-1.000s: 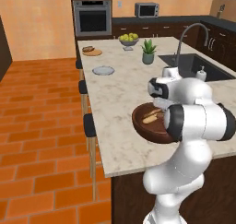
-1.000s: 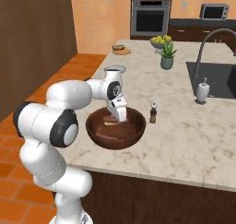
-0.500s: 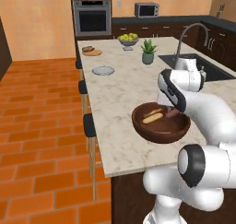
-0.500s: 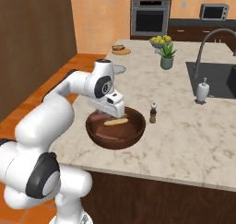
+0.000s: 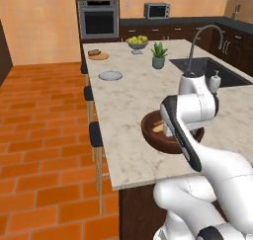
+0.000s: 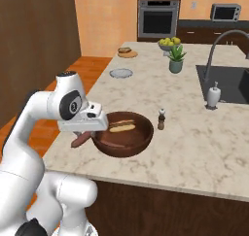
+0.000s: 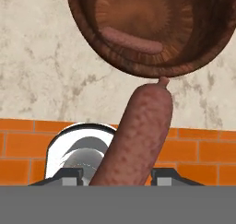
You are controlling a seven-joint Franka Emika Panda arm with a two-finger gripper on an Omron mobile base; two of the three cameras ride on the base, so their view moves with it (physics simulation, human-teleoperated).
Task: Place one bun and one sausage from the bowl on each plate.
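While end effector [image 7: 117, 174] clamps one sausage [image 7: 138, 135], bowl [image 6: 121, 140] holds seemingly one bun [image 6: 121, 127], one more sausage.

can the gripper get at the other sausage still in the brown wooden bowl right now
Probably not: the gripper is shut on a reddish-brown sausage, so its jaws are taken. The second sausage lies uncovered in the dark brown wooden bowl.

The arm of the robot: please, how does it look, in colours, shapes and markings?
The arm has glossy white, rounded segments with dark joint discs, one bearing a small round emblem. The end effector has a boxy white body; its small dark fingertips show in the hand view. No cables visible.
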